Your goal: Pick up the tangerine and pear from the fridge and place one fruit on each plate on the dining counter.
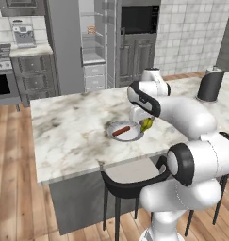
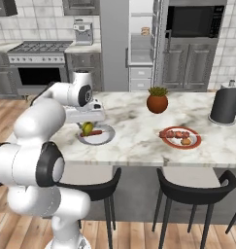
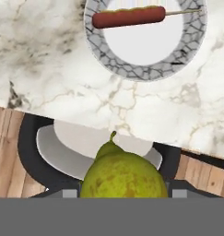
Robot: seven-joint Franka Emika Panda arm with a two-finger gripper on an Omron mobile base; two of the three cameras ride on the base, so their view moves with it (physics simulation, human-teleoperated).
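Note:
My gripper (image 1: pixel 146 125) (image 2: pixel 88 128) is shut on the yellow-green pear (image 3: pixel 120 173) (image 1: pixel 147 124) (image 2: pixel 87 128), well above the near edge of the dining counter (image 1: pixel 69 127) (image 2: pixel 134 124). The pear hangs short of the pale grey plate (image 1: pixel 131 136) (image 2: pixel 109 133) (image 3: pixel 145 44), on its near side. A red sausage-like stick (image 3: pixel 128 16) lies on that plate. Farther right sits the reddish-rimmed plate (image 2: pixel 197 138) with brown food and a small round orange fruit, apparently the tangerine (image 2: pixel 186 141). The fridge (image 1: pixel 93 44) (image 2: pixel 141 46) stands open behind the counter.
An orange-brown pot with green leaves (image 2: pixel 157 101) and a dark cylinder (image 2: pixel 225 104) (image 1: pixel 210 85) stand on the counter. Black stools (image 1: pixel 130 186) (image 2: pixel 192 189) line its near side, one directly below the pear. A stove (image 2: pixel 39 68) and dark oven (image 2: pixel 190 24) flank the fridge.

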